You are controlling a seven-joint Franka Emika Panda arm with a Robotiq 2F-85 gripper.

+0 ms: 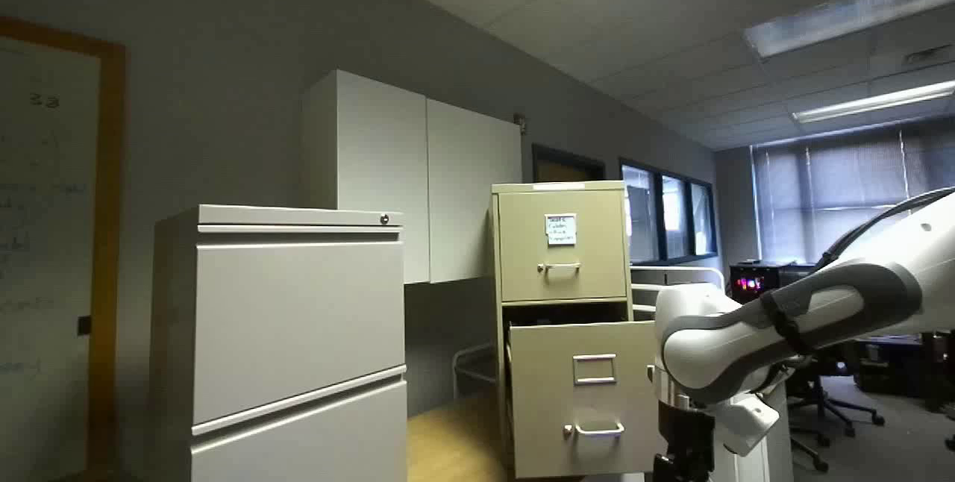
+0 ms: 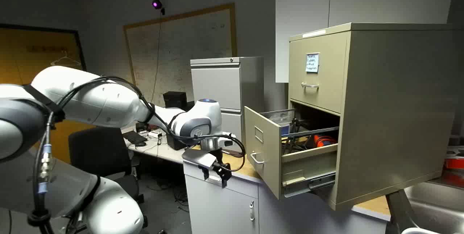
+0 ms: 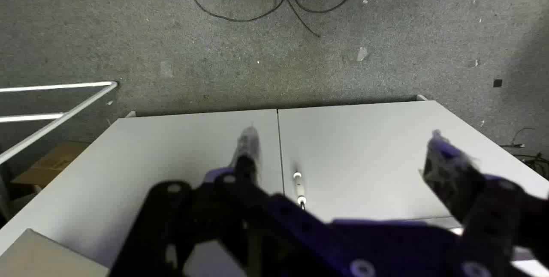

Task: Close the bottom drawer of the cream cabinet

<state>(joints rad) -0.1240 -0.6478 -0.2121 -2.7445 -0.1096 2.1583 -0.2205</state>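
1. Start from the gripper [image 3: 343, 135]: stands wide, holds nothing, points down, with a gap before the drawer [image 2: 266, 149].
2. Look for the drawer at 2 o'clock from the gripper in an exterior view: juts well out, low in the cabinet [image 2: 395, 100].
3. Push rather than grasp: best bring the fingers [image 3: 450, 174] together and bear on bare metal at 12 o'clock of the handle [image 1: 600, 433].
4. Treat the handle as second choice: looks hard, thin, meant for pulling.
5. Expect stiff metal, hardly fragile, probably heavy, filled as shown, yet ready to roll along the slide [image 2: 322, 182] once moving. Press square, toward roughly 3 o'clock in an exterior view; at a slant, could skid on the smooth paint.
6. Peer inside: shows something orange [image 2: 323, 141] at the 3 o'clock end, something blue [image 2: 285, 130] toward 9 o'clock, dark clutter [image 2: 297, 142] between. Could shift or snag if slammed; cannot make out more.
7. Note the top drawer [image 1: 561, 254] at 12 o'clock from the drawer: sits pushed home, hides any contents.
8. Note the grey cabinet [image 1: 298, 333] at 9 o'clock from the cabinet: likewise closed, hiding any contents.
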